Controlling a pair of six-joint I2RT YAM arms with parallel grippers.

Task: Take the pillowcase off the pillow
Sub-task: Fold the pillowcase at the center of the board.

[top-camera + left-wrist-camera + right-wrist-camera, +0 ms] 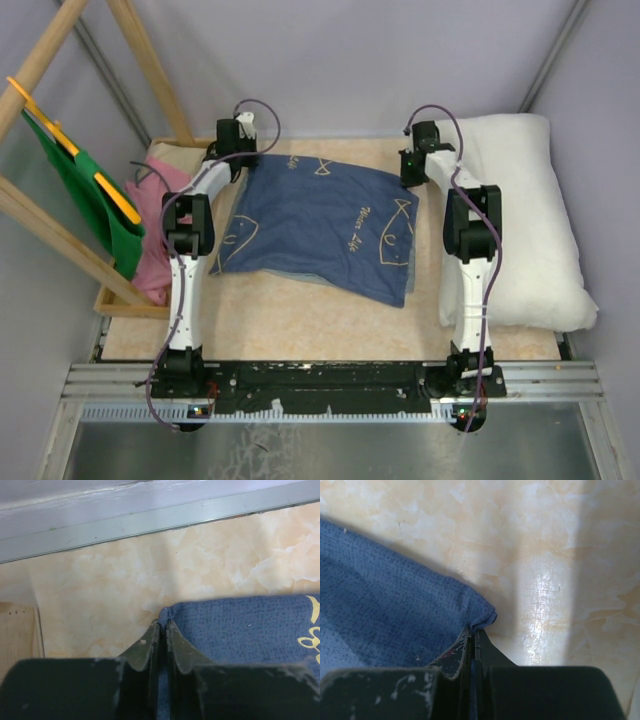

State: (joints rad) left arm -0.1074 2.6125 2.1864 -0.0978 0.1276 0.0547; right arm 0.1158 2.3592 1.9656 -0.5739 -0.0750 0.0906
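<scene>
- Cloths are sitting left of the pillowcase (320,225): a green cloth (88,195) is hanging from a wooden frame (60,245), and a pink cloth (160,230) is lying just beside the pillowcase's left edge.
- Left gripper (161,626) is pinching the pillowcase's far left corner, its jaws closed on the navy fabric.
- Pillowcase is lying flat on the marbled table (300,320), fish outlines facing up.
- Right gripper (473,634) is clamping the pillowcase's far right corner, its jaws pressed together on the cloth.
- White pillow (525,230) is resting right of the pillowcase, fully outside it, with the right arm standing between them.
</scene>
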